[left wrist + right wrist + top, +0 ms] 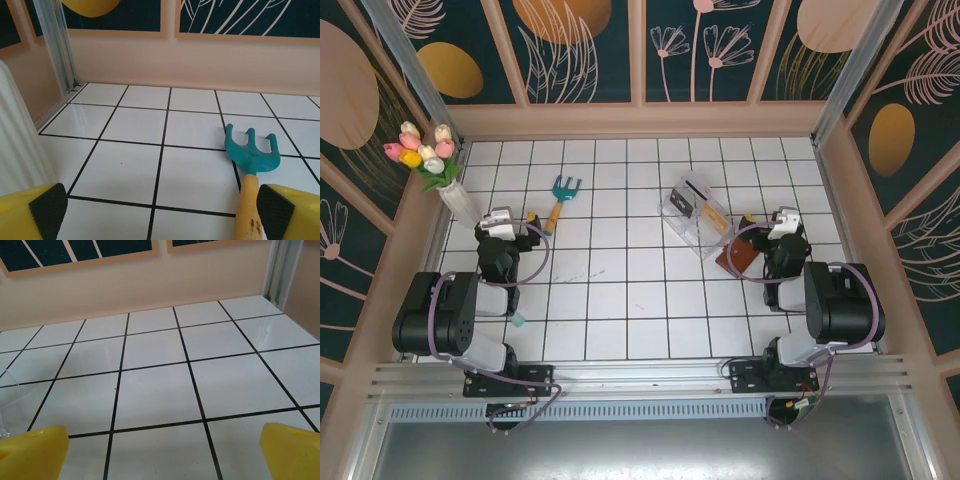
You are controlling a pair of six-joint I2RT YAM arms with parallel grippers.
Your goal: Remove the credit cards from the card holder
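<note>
Bright, even light; soft tile glare

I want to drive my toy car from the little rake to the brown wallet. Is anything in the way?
Yes, in the top view the clear plastic box sits between the garden fork and the card holder.

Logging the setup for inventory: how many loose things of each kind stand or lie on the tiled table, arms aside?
Garden fork: 1
Clear plastic box: 1
Card holder: 1
Vase of tulips: 1
Small light-blue thing: 1
Total: 5
</note>
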